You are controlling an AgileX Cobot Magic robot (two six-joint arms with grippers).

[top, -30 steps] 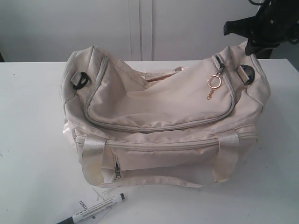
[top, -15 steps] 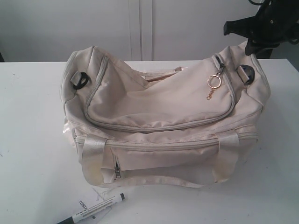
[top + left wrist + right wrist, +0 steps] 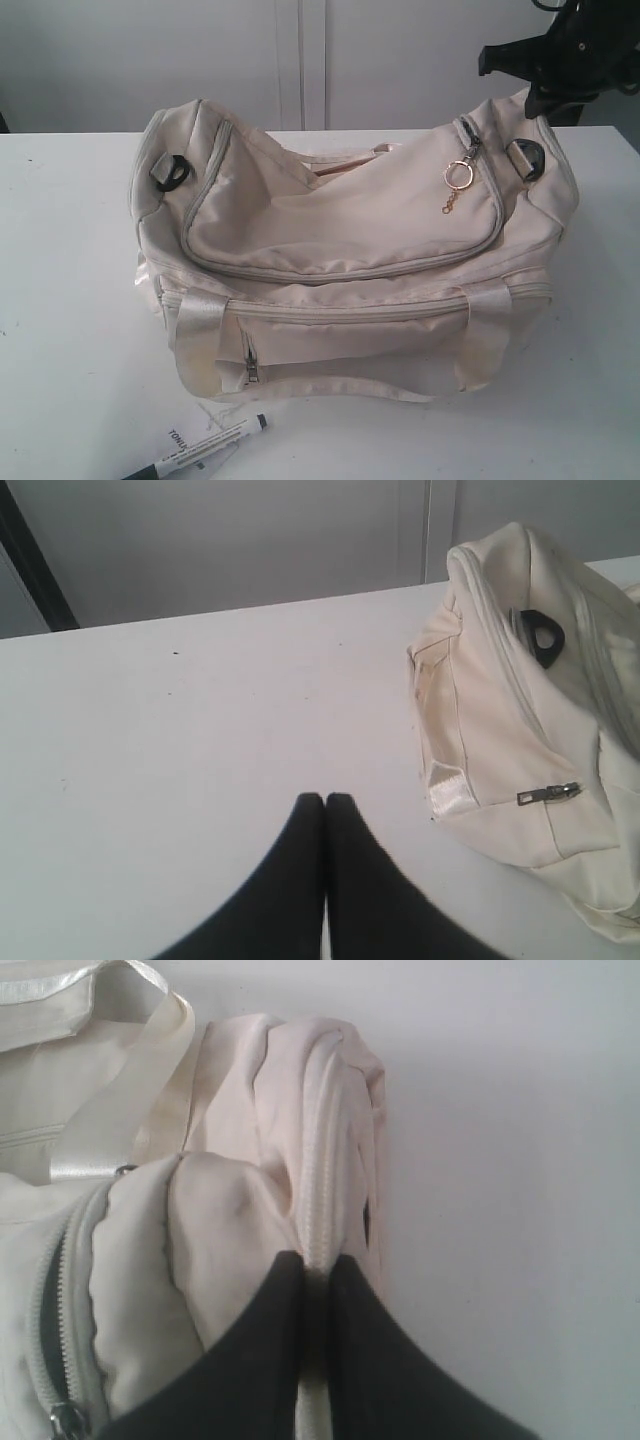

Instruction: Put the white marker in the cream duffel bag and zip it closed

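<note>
Over open white tabletop (image 3: 180, 730), left gripper (image 3: 325, 800) hangs closed, empty; right gripper (image 3: 318, 1265) pinches an end seam of the soft cream fabric duffel bag (image 3: 340, 240).

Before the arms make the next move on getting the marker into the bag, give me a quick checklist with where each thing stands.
1. Access to white marker: ok, it lies on the table in front of the cream duffel bag, partly over a paper tag.
2. Readiness of left gripper to grasp: not ok, shut and empty over bare table.
3. Hold by right gripper: ok, shut on a fabric fold at the bag's end.
4. Opening at top flap: cannot tell; its front zip looks closed.
</note>
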